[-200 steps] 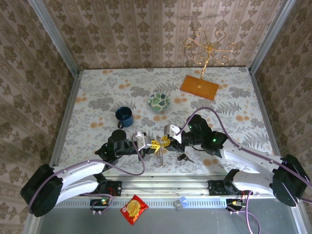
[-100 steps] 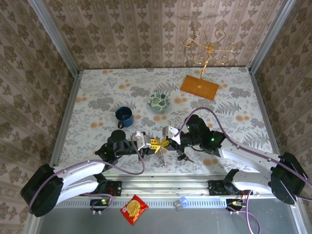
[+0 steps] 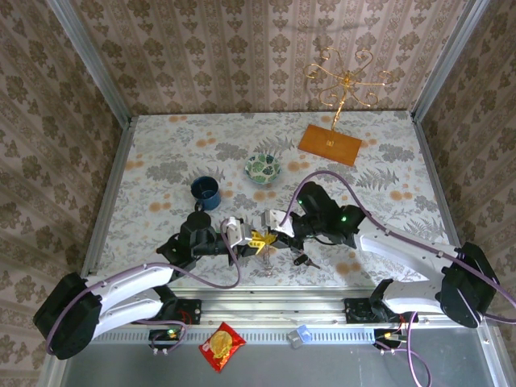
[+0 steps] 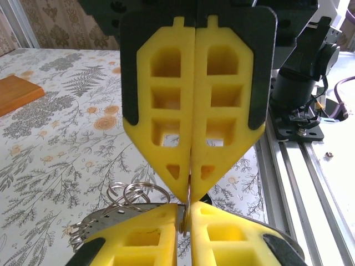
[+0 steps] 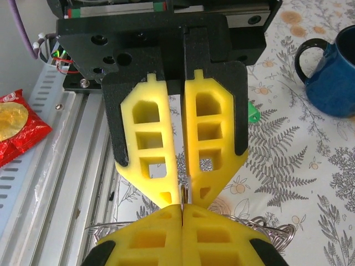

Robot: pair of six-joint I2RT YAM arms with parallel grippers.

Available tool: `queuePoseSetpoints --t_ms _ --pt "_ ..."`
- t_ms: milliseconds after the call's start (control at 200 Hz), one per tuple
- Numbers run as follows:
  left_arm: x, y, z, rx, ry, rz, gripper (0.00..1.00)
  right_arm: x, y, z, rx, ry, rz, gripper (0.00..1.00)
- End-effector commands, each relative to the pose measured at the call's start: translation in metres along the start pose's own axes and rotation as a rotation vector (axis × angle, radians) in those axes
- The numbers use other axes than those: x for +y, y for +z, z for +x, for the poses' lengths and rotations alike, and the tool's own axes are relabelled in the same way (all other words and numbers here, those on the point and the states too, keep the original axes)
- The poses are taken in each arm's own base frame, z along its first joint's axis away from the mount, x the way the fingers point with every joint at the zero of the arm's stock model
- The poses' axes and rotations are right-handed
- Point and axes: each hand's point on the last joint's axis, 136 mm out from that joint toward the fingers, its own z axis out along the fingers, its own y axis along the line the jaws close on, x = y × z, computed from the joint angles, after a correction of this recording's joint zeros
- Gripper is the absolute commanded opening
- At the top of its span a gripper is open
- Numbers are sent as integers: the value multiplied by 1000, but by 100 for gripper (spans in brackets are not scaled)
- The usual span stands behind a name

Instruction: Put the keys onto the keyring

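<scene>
The keyring (image 4: 119, 216) is off the table (image 3: 161, 161), held up between the two grippers at the near middle of the workspace. Since a second ago the right arm has swung left and a little farther back. The meeting point of the yellow fingertips has hardly shifted. The left arm has barely moved, and the black key (image 3: 302, 260) lies where it lay, on the table just right of the grippers.

The left gripper (image 3: 254, 240) and right gripper (image 3: 268, 234) point at each other, tips touching. The left is slightly open and the right is clenched on a thin metal edge of the keyring that runs from one pair of fingertips into the other.

From the left wrist the keyring is a flat grey band slanting out from under the fingers, with small wire loops bunched beside it. From the right wrist a thin wire curve shows on one side and coiled loops on the other.

The green key (image 5: 253, 112) lies on the table by the left gripper's body, mostly hidden.
</scene>
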Motion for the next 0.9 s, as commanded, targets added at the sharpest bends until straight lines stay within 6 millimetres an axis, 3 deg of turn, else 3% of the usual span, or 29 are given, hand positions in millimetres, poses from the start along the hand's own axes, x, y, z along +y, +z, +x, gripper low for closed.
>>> queuePoseSetpoints --t_ms 0,305,470,565,695,895 --pt "0 0 -15 -14 44 17 12 5 0 -10 3 -46 -31 0" --pt "1 -1 -18 -18 75 12 0 4 2 -12 14 -21 -34 0" --pt "5 -5 -18 -21 86 -33 0 -25 -22 -15 -76 138 150 30" --pt "12 -7 -17 -12 75 -82 0 -47 -45 -9 -132 281 350 35" --pt "13 -9 -17 -9 79 -96 0 -59 -67 30 -163 642 566 36" --pt "13 -10 -13 10 74 -113 0 -30 -85 92 -55 1098 700 39"
